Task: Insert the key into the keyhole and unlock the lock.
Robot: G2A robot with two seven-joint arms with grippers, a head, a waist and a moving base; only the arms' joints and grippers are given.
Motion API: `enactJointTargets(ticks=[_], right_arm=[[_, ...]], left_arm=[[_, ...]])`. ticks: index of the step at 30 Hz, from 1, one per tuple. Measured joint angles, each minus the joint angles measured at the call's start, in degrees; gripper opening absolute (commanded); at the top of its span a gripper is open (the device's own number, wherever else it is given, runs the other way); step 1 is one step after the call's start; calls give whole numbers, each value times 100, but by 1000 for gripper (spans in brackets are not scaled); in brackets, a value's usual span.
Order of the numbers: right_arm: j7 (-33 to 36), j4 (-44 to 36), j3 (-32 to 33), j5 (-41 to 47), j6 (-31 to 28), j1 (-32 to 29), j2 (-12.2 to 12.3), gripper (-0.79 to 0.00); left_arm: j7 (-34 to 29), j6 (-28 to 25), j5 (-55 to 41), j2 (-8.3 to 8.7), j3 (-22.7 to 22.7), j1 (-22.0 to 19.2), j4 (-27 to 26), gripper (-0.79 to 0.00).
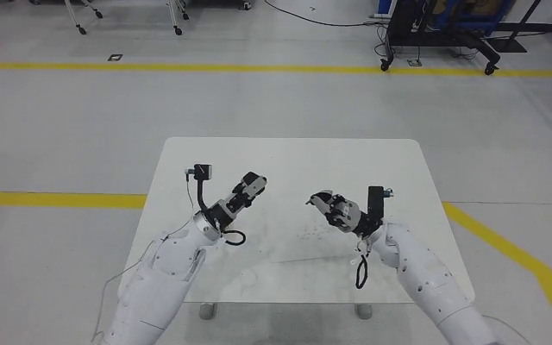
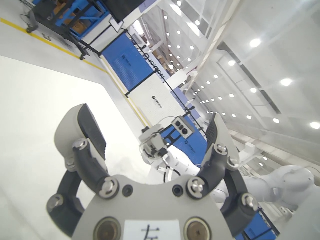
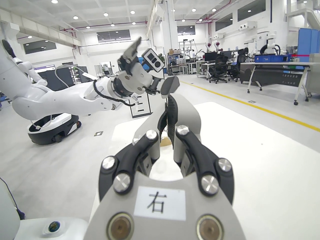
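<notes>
Left grey metal gripper [image 2: 150,116], with black ribbed pads [image 2: 90,126], holds its fingers wide apart above the white rounded table [image 1: 293,155]. Right grey metal gripper [image 3: 170,106] has its pads pressed together; a small tan shape [image 3: 164,141] behind them is unidentifiable.

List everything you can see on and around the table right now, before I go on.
white rounded-corner table: one, white, under both arms.
yellow floor lines: two, yellow, one beyond the table, one running past its sides.
black wheeled stand: one, black, on the floor beyond the table's far right corner.
blue mesh panels: at least two, blue, standing on the floor off the table.
black office chairs: several, black, at desks across the room.
left gripper: one, grey with black pads, raised above the table, open.
right gripper: one, grey with black pads, raised above the table, shut.
</notes>
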Motion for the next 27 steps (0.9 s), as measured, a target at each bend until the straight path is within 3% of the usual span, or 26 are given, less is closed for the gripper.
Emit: enactJointTargets(ticks=[4,7,11,14,27], right_arm=[[1,52,-778,2102,-87,80,-133,-785],[931,251,-1147,3608,-82,390,-137,-785],[1897,390,-1260,4651,-82,587,-117,-785],[2353,339,-1336,5119,-82,667,-124,-785],[3757,98,-1396,6757,-82,643,-155,-785]], left_arm=[[-465,-653,-86,27,-6,-152,105,-9],[-712,-770,-261,46,-13,-191,240,-182],[-1129,-810,-340,69,63,-262,309,-413],[-1345,-793,-276,74,145,-376,419,-425],[-1106,-722,-52,47,319,-506,596,-453]])
